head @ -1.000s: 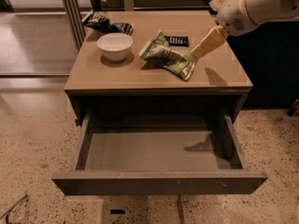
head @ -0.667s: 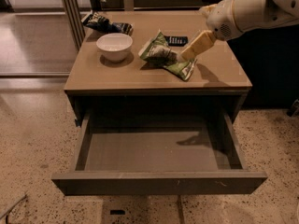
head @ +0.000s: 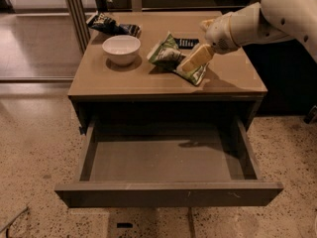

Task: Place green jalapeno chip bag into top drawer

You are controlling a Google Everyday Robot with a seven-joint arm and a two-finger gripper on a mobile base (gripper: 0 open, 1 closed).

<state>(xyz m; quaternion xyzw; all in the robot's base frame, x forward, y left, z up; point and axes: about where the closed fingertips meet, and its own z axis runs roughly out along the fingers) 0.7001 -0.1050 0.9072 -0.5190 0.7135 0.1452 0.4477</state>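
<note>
The green jalapeno chip bag (head: pixel 171 56) lies flat on the tabletop, right of centre, light green and white with dark print. My gripper (head: pixel 192 60) comes in from the upper right on a white arm and sits over the bag's right end, its tan fingers pointing down-left at it. The top drawer (head: pixel 168 192) is pulled fully open below the tabletop, with nothing lying in it; the arm's shadow falls on its floor.
A white bowl (head: pixel 121 48) stands left of the bag. A dark blue and black snack bag (head: pixel 113 25) lies at the back left corner. A small dark flat object (head: pixel 187 42) lies behind the green bag. A metal door frame (head: pixel 74 9) stands at the left.
My gripper has moved left and down across the tabletop, from beside the bag's right edge to over its right end. The bag, bowl and drawer have not moved.
</note>
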